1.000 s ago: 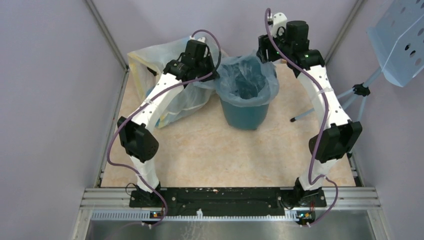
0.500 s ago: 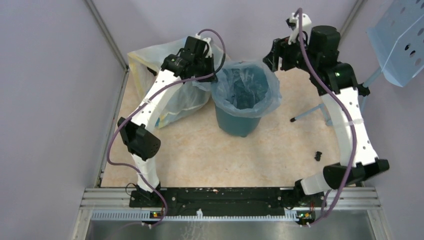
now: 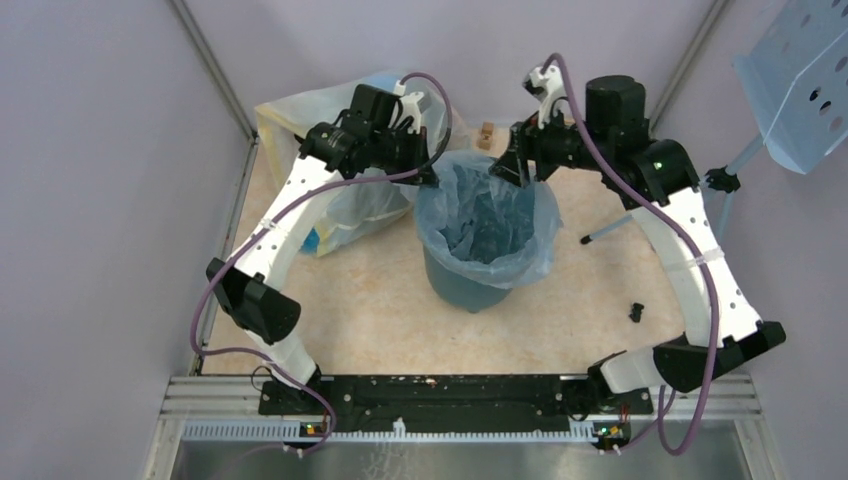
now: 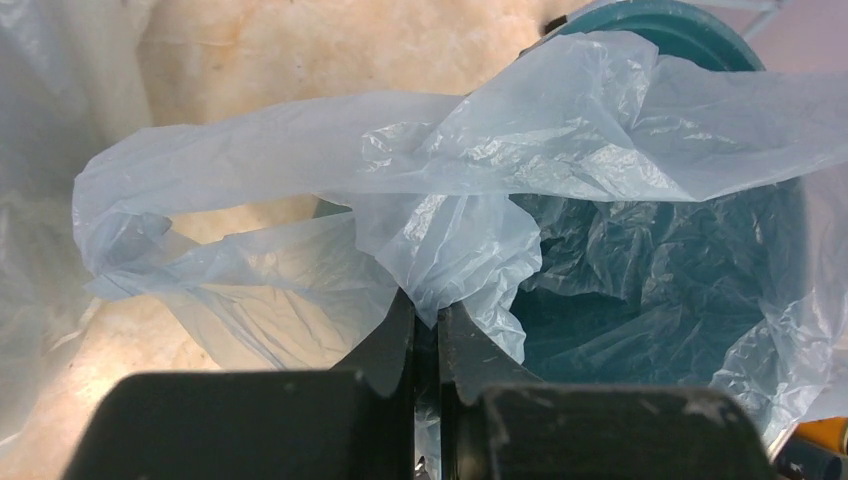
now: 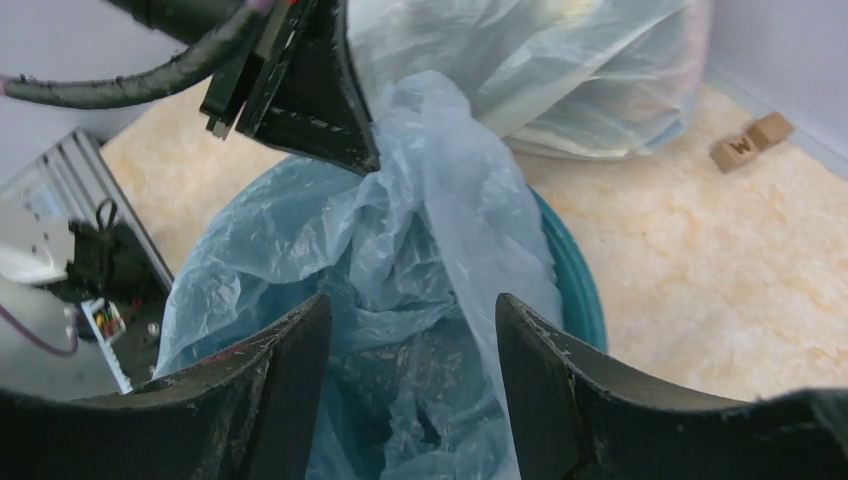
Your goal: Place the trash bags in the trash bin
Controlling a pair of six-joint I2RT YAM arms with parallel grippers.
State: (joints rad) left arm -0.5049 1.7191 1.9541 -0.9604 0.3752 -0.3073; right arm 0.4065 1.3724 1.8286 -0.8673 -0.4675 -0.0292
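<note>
The pale-blue liner bag (image 3: pixel 492 222) lines the dark teal bin (image 3: pixel 458 287) and spills over its rim, one edge pinched tight by the left gripper (image 4: pixel 427 312), while the right gripper (image 5: pixel 410 306) hovers above, spread wide and empty.

One letter is all there is to read here. A single dark capital, a "W" as seen from the right wrist camera, is printed on the top face of a small wooden block (image 5: pixel 740 150). The lettered block lies on the marbled beige floor (image 5: pixel 700 270) close to the back wall, beyond the trash bin (image 5: pixel 577 292). A second small block (image 5: pixel 772 128) lies touching it, and whatever that one's faces carry is too small to make out. From the overhead camera the pair of blocks (image 3: pixel 485 133) shows only as a tan speck behind the bin, its letter too small to read.
</note>
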